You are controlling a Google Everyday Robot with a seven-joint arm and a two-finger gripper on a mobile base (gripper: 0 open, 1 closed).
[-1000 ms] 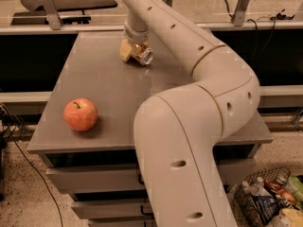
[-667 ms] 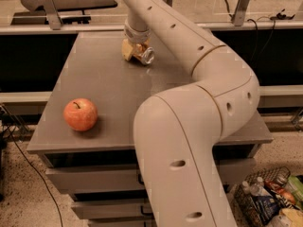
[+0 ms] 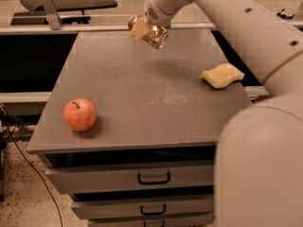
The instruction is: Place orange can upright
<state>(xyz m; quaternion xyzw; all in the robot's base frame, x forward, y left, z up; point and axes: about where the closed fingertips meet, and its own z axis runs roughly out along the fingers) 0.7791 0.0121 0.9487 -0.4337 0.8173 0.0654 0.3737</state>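
Observation:
The orange can (image 3: 152,34) is held in my gripper (image 3: 143,29) above the far middle of the grey table (image 3: 142,89). The can lies tilted, its silver end facing down and to the right. The gripper's tan fingers (image 3: 138,30) are shut on its sides. My white arm comes in from the right and fills the right side of the view.
A red-orange apple (image 3: 80,114) sits near the table's front left corner. A yellow sponge (image 3: 222,75) lies near the right edge. Drawers with black handles (image 3: 154,178) are below the tabletop. Chair bases stand beyond the far edge.
The gripper has lifted the can off the table's far part and holds it higher. My arm has moved, and the sponge now shows at the right.

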